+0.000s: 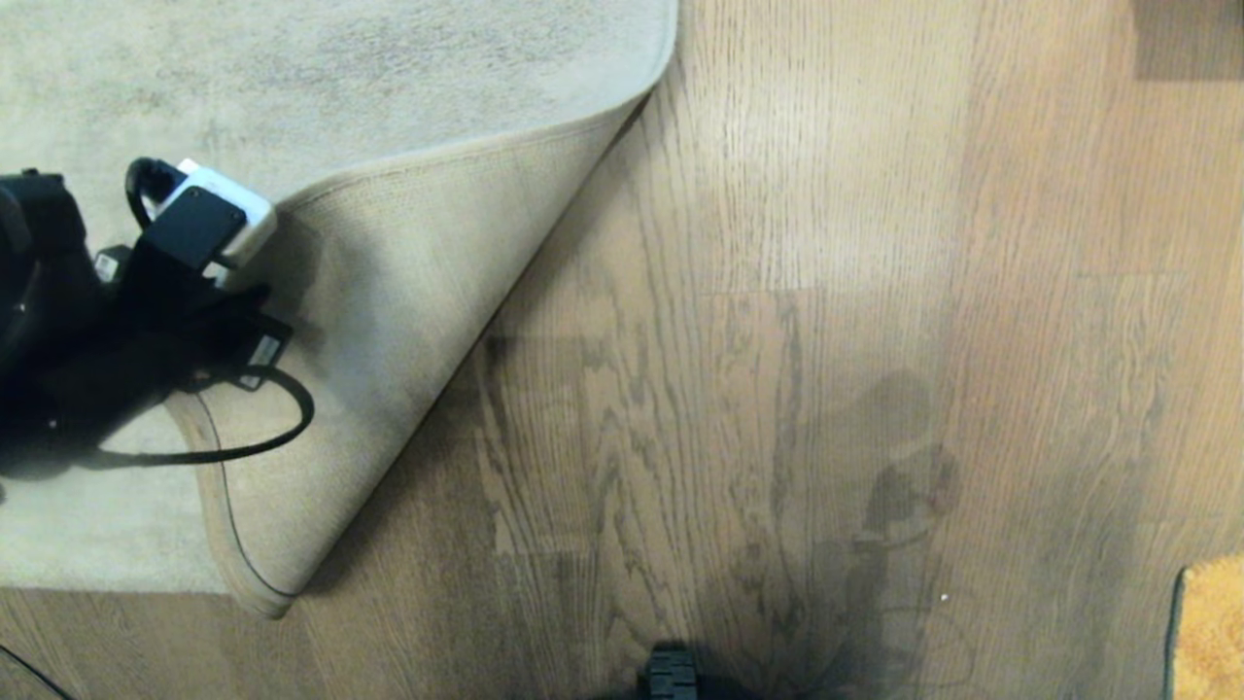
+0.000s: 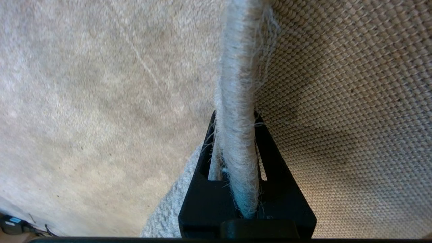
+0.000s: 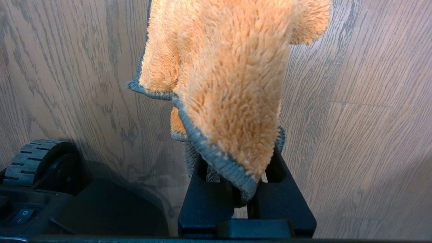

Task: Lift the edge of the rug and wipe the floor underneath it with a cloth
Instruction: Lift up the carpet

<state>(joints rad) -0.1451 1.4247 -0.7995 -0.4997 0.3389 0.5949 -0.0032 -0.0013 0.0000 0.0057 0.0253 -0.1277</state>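
Note:
The light grey rug (image 1: 292,68) fills the upper left of the head view. Its corner is folded back, so the beige woven backing (image 1: 389,321) faces up beside bare brown floor (image 1: 777,292). My left arm (image 1: 146,292) reaches over the fold. In the left wrist view my left gripper (image 2: 235,118) is shut on the fuzzy rug edge (image 2: 236,67), with pile on one side and backing (image 2: 337,118) on the other. My right gripper (image 3: 236,152) is shut on the orange cloth (image 3: 229,67), which hangs over the floor (image 3: 354,118). The cloth (image 1: 1210,632) shows at the head view's lower right edge.
A black cable (image 1: 272,428) loops from the left arm over the folded backing. The robot base's wheel (image 3: 37,162) sits close beside the right gripper, and a base part (image 1: 671,676) shows at the head view's bottom edge. A small black device (image 2: 13,224) lies by the rug.

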